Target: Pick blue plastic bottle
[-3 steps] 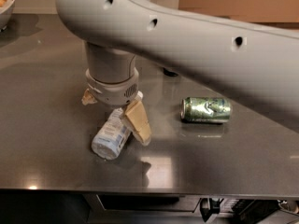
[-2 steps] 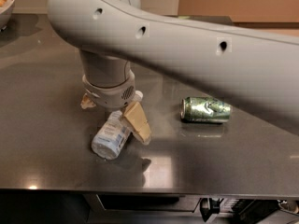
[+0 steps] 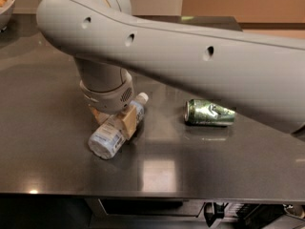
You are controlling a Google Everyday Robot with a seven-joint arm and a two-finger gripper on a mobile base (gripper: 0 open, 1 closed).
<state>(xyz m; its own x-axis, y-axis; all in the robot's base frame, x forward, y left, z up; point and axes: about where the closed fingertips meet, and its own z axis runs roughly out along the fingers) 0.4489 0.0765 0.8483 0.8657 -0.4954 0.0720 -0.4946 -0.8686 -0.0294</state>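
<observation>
The blue plastic bottle [image 3: 106, 141] lies on its side on the dark table [image 3: 43, 109], with its white cap [image 3: 142, 98] pointing to the back right and its base toward the front left. My gripper [image 3: 114, 119] has come down over the bottle's middle. One tan finger [image 3: 127, 120] is at the bottle's near side and the other [image 3: 98, 114] on its far side. The jaws are closing on the bottle, which still rests on the table. My big grey arm [image 3: 190, 56] crosses the view above it.
A green can [image 3: 209, 112] lies on its side to the right of the bottle. A bowl [image 3: 5, 1] stands at the far left corner. The table's front edge [image 3: 152, 193] runs just below the bottle.
The gripper has dropped lower and its fingers have drawn together around the bottle. The bottle has turned a little, so its white cap now shows at the back right.
</observation>
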